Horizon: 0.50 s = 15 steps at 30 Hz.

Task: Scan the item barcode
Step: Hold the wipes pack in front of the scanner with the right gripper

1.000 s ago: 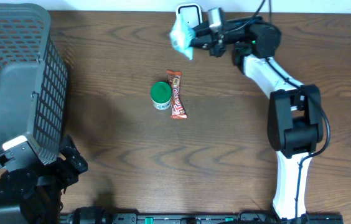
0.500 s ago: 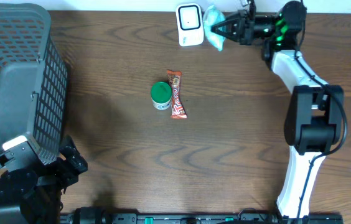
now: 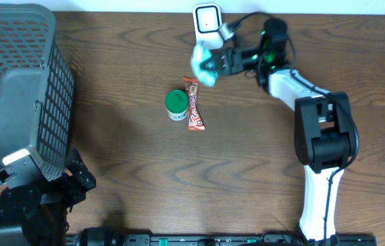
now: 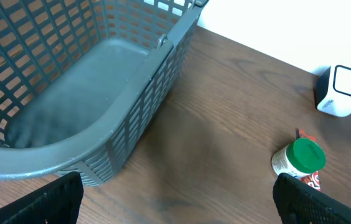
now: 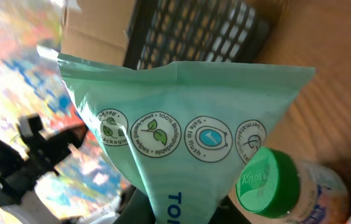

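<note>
Beside the scanner (image 3: 207, 26), right gripper (image 3: 215, 61) clamps a green pouch (image 3: 202, 63); left gripper (image 3: 80, 176) gapes near the basket (image 3: 59, 82).

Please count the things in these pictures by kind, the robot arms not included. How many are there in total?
Basket: 1
Scanner: 1
Teal packet: 1
Green-lidded jar: 1
Snack bar: 1
Total: 5
</note>
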Each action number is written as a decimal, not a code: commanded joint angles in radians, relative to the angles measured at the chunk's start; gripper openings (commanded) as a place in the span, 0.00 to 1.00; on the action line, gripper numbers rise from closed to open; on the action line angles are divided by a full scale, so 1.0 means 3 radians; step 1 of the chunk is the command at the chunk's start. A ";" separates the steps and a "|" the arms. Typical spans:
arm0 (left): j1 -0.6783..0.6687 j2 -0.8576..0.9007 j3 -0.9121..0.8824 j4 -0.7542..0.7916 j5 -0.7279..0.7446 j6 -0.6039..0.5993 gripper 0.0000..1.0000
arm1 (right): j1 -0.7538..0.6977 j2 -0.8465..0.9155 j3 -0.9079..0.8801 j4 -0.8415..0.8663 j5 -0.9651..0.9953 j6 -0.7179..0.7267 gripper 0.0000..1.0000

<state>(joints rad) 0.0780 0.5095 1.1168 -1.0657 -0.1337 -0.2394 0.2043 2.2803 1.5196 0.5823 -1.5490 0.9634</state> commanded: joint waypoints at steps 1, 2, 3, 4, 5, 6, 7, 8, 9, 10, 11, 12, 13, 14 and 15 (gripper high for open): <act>0.0017 -0.0008 -0.0001 0.0011 -0.0028 0.0003 0.98 | -0.0025 -0.0036 -0.0097 0.0015 0.0065 -0.0584 0.01; 0.0017 -0.0008 -0.0001 0.0011 -0.0028 0.0003 0.98 | -0.0031 -0.0036 -0.0098 0.0015 0.0126 -0.0586 0.02; 0.0017 -0.0008 -0.0001 0.0011 -0.0028 0.0003 0.98 | -0.0031 -0.0036 -0.0098 0.0017 0.0230 -0.0586 0.02; 0.0017 -0.0008 -0.0001 0.0011 -0.0028 0.0003 0.98 | -0.0029 -0.0037 -0.0097 0.0020 0.0341 -0.0586 0.01; 0.0017 -0.0008 -0.0001 0.0011 -0.0028 0.0003 0.98 | -0.0025 -0.0037 -0.0097 0.0029 0.0497 -0.0585 0.01; 0.0017 -0.0008 -0.0001 0.0011 -0.0028 0.0003 0.98 | -0.0023 -0.0037 -0.0097 0.0017 0.0656 -0.0579 0.01; 0.0017 -0.0008 -0.0001 0.0011 -0.0028 0.0004 0.98 | -0.0020 -0.0037 -0.0097 -0.0069 0.0890 -0.0514 0.01; 0.0017 -0.0009 -0.0001 0.0011 -0.0028 0.0003 0.98 | -0.0013 -0.0037 -0.0097 -0.0179 0.1083 -0.0498 0.01; 0.0017 -0.0008 -0.0001 0.0011 -0.0028 0.0003 0.98 | 0.0003 -0.0037 -0.0097 -0.0310 0.1310 -0.0535 0.01; 0.0017 -0.0008 -0.0001 0.0011 -0.0028 0.0003 0.98 | 0.0031 -0.0037 -0.0097 -0.0455 0.1530 -0.0590 0.01; 0.0017 -0.0008 -0.0001 0.0011 -0.0028 0.0004 0.98 | 0.0065 -0.0037 -0.0097 -0.0600 0.1710 -0.0640 0.01; 0.0017 -0.0008 -0.0001 0.0011 -0.0028 0.0003 0.98 | 0.0116 -0.0037 -0.0097 -0.0781 0.1890 -0.0748 0.01; 0.0017 -0.0008 -0.0001 0.0011 -0.0028 0.0003 0.98 | 0.0214 -0.0037 -0.0097 -0.1088 0.2117 -0.0942 0.01; 0.0017 -0.0009 -0.0001 0.0011 -0.0028 0.0003 0.98 | 0.0251 -0.0039 -0.0097 -0.1203 0.2188 -0.0977 0.01; 0.0017 -0.0008 -0.0001 0.0011 -0.0028 0.0003 0.98 | 0.0291 -0.0041 -0.0097 -0.1366 0.2305 -0.1027 0.01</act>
<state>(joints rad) 0.0780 0.5095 1.1168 -1.0649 -0.1337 -0.2394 0.2348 2.2807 1.4899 0.2543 -1.0531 0.7570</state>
